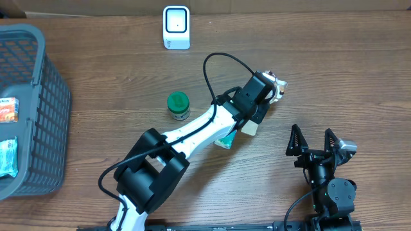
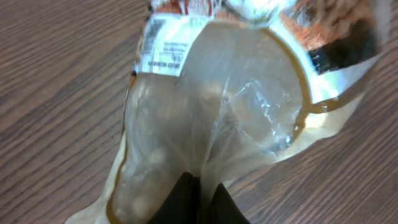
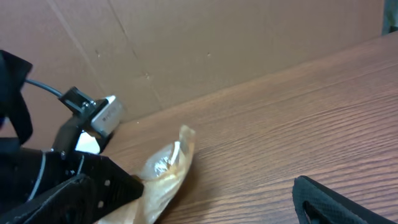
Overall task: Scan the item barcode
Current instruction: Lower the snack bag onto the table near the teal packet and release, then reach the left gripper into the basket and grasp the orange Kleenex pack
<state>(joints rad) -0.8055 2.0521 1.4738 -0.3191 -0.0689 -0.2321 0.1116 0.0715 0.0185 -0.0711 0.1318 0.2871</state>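
L claw [image 2: 200, 196] pinched shut on the snack bag [image 2: 217, 106], mid-right in overhead. The bag's long axis runs away from the claw. Scanner [image 1: 176, 27] is top centre, up-left of bag; L arm nearer. R claw [image 1: 313, 144] wide, empty. One bag, one scanner, one jar [image 1: 178, 106], one basket [image 1: 56, 109]; poss. another pkt [image 1: 225, 140] under the arm.

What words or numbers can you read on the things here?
Nothing here can be read clearly.
White label on the bag: tiny print, too blurred to read.
Packets in the basket: print too small to read.
Jar: any print too small to read.
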